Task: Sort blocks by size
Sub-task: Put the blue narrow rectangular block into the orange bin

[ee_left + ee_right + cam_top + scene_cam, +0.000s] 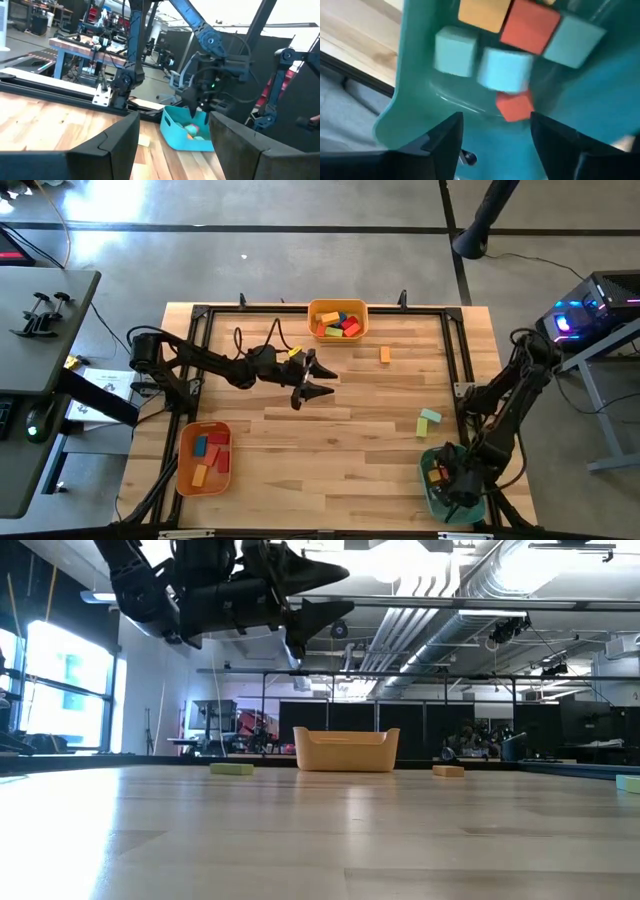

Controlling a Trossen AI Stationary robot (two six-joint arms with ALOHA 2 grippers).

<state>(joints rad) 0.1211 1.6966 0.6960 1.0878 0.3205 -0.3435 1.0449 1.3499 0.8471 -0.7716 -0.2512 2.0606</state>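
Observation:
My left gripper [325,380] hangs open and empty above the middle of the table; it also shows high up in the low view [335,592]. My right gripper [452,480] is open over the teal bin [432,492] at the near right. In the right wrist view, teal, red and orange blocks lie on the bin's floor, and a small red block [515,107] lies ahead of the open fingers. An orange block [385,354], a teal block [431,416] and a green block [422,427] lie loose on the table.
An orange bin [362,308] with several blocks stands at the far edge. Another orange bin [184,455] with red, orange and blue blocks stands at the near left. A black frame [452,330] runs around the tabletop. Bare wood lies in the middle.

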